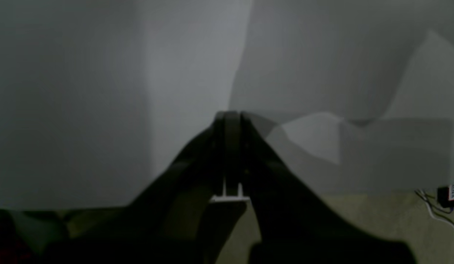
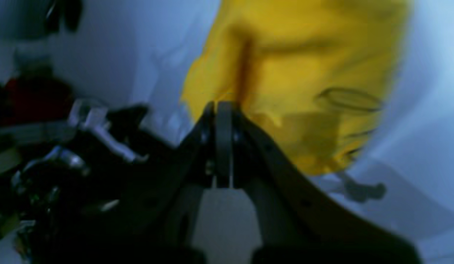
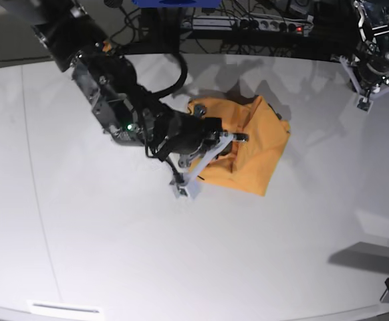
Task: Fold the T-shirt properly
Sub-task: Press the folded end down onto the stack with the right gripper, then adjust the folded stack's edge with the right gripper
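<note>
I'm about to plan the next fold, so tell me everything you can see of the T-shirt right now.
The T-shirt is plain orange-yellow, thin soft cloth, lying bunched into a rough, creased patch on the white table, not a neat fold. The blurred right wrist view shows thin dark curved lines on it and a deep crease. The right gripper, shut, sits at its near-left edge with nothing visibly pinched; the arm covers part of the cloth. The left gripper, also shut, is well away from it.

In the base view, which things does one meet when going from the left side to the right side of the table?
Right gripper → T-shirt → left gripper, up near the far right edge of the table.
</note>
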